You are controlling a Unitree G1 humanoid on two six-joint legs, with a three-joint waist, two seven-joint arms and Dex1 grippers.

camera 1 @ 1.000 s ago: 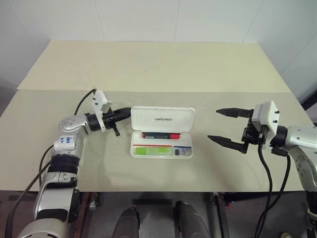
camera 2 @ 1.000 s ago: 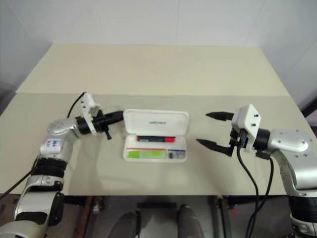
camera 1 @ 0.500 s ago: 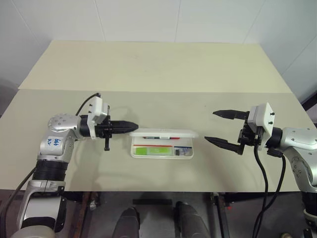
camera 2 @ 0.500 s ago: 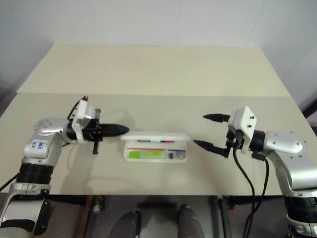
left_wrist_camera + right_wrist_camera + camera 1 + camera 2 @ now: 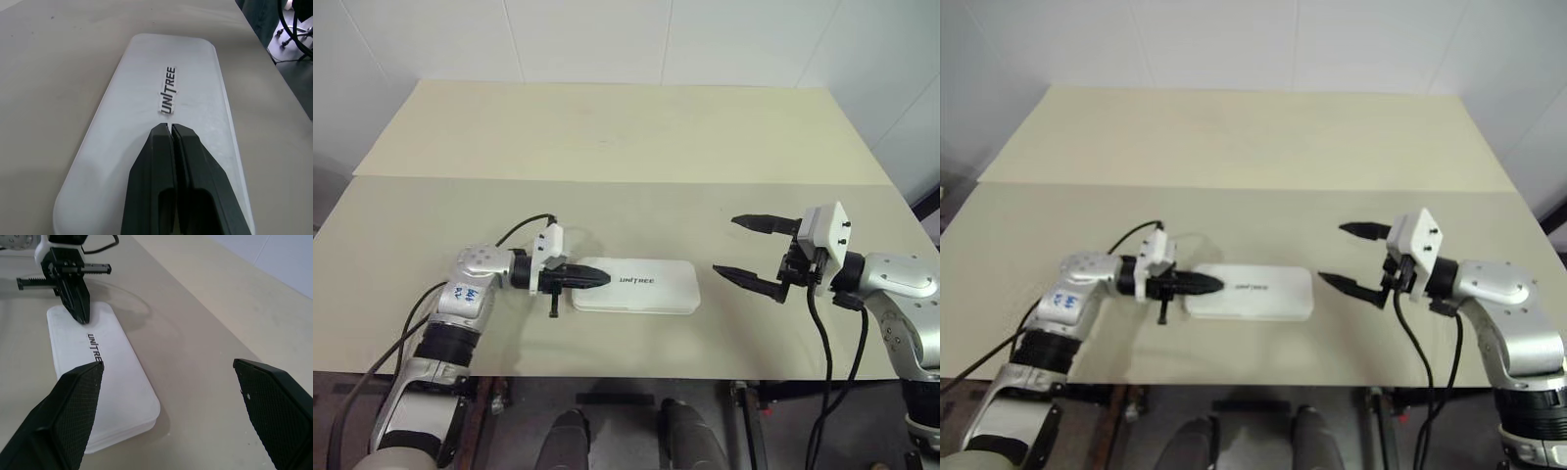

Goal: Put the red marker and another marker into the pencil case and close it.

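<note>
on the table, the pencil case has closed.

We see a pale beige table with a seam running across it, well beyond the fingers. Behind it stands a white panelled wall. Below the near edge lies a dark floor. The light is even.

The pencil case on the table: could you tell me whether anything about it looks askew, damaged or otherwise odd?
Nothing stands out. The pencil case lies flat on the table with its lid down, and the shut left pincer rests over its lid.
</note>
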